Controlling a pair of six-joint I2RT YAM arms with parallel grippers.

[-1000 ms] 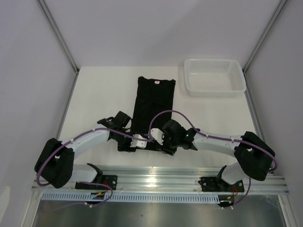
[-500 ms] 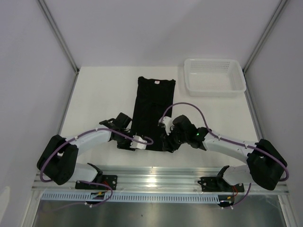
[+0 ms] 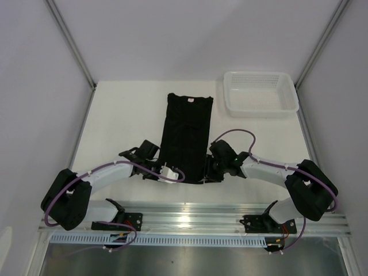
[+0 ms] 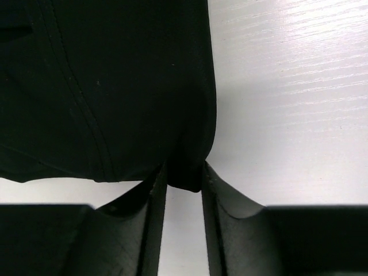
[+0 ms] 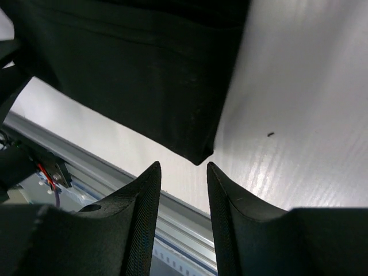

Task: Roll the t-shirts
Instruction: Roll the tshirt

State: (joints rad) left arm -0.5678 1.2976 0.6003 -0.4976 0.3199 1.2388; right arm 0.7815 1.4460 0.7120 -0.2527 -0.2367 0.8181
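Black t-shirt [image 3: 187, 129] lies flat at centre frame in the top view, folded into a long narrow strip on the white table [image 3: 123, 112]. Its pale neck label [image 3: 189, 100] is at the upper end; the hem end is lower, near the arms. White mesh basket [image 3: 261, 110] sits upper right, well apart from the shirt. Both arms meet at the hem end, but the top view does not resolve the jaws there.

Left wrist view does: left gripper [image 4: 184, 171] jaws closing on a corner of the black fabric, the rest of the shirt filling the upper left of frame.

Right wrist view: right gripper [image 5: 183, 165] jaws apart, nothing between them, the other hem corner just beyond the fingertips; contact cannot be told. Aluminium rail [image 5: 178, 221] shows at lower left there.
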